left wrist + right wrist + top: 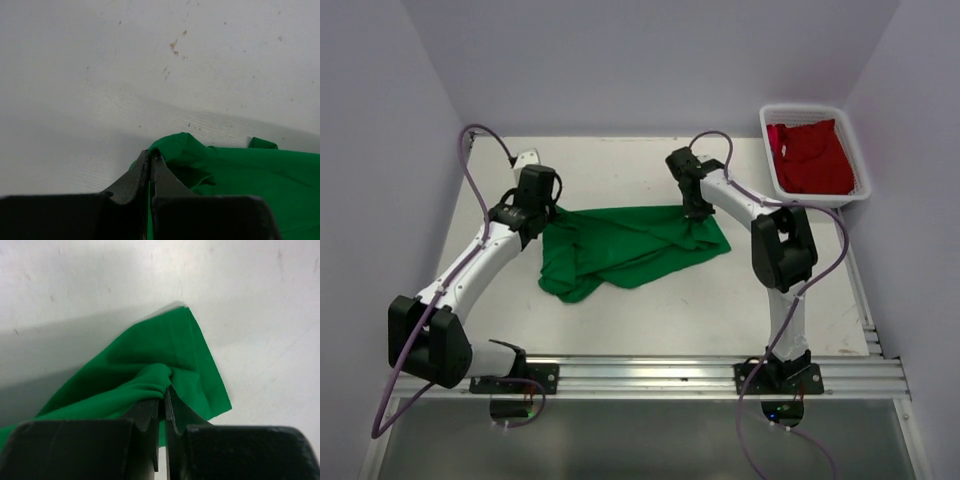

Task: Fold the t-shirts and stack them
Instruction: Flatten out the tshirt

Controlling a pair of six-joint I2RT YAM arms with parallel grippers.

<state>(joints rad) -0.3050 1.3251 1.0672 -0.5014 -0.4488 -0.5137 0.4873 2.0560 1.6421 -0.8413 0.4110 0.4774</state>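
The green t-shirt lies crumpled on the white table, stretched between both arms. My left gripper is shut on its left edge; in the left wrist view the gripper pinches a fold of the green cloth. My right gripper is shut on the shirt's right upper edge; in the right wrist view the gripper clamps a bunched fold of the green shirt. The red t-shirt lies in the white mesh basket at the back right.
Grey walls close the table on the left, back and right. A metal rail with both arm bases runs along the near edge. Purple cables loop off each arm.
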